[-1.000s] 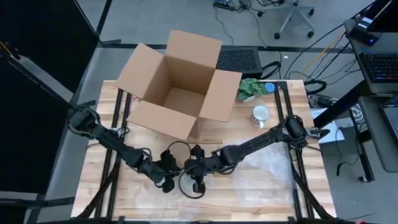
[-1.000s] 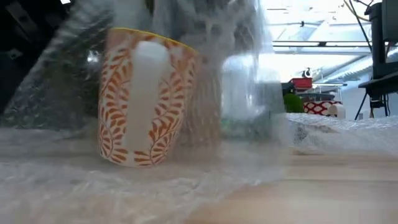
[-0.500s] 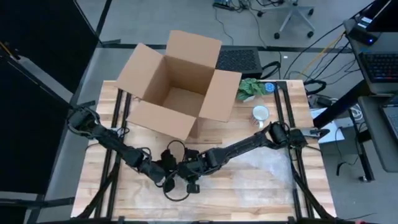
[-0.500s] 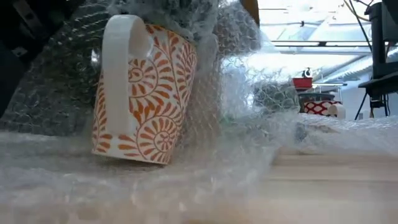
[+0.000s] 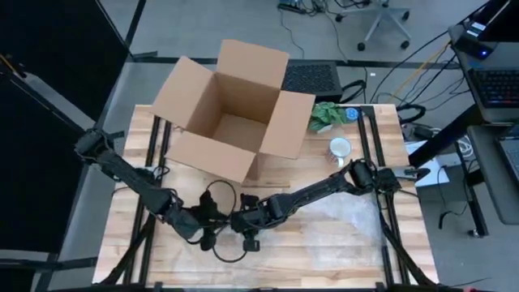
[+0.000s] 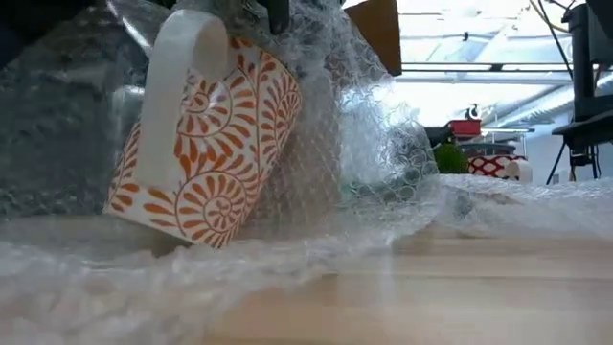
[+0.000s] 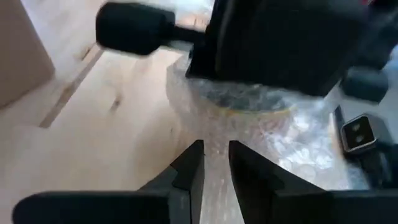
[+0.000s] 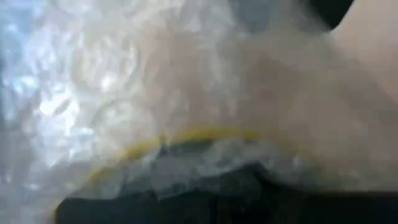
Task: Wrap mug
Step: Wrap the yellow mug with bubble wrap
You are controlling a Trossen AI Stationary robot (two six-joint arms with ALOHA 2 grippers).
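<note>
You had the white ceramic mug with the orange swirl pattern (image 6: 206, 144) tilted on the clear bubble wrap sheet (image 6: 364, 182), near the front middle of the light wooden surface (image 5: 340, 251), and well apart from the open brown cardboard box (image 5: 231, 113) at the back. In the low view its handle faced the camera and its base was lifted on one side, with wrap bunched over the rim and down the far side.

Your right gripper (image 5: 246, 229) sat over the mug's mouth; its wrist camera showed only wrap and the yellow rim (image 8: 186, 140), so I could not tell how its jaws stood. Your left gripper (image 7: 214, 165) hovered just beside the wrapped mug, its jaws nearly closed and pinching nothing that I could see.

You looked to be partway through rolling the mug into the sheet, with the near side bare. The next move probably called for the left jaws to take a loose edge of wrap and draw it over the handle side while the right steadied the mug against tipping.

A second white mug (image 5: 340, 149) stood near the back right, untouched.
</note>
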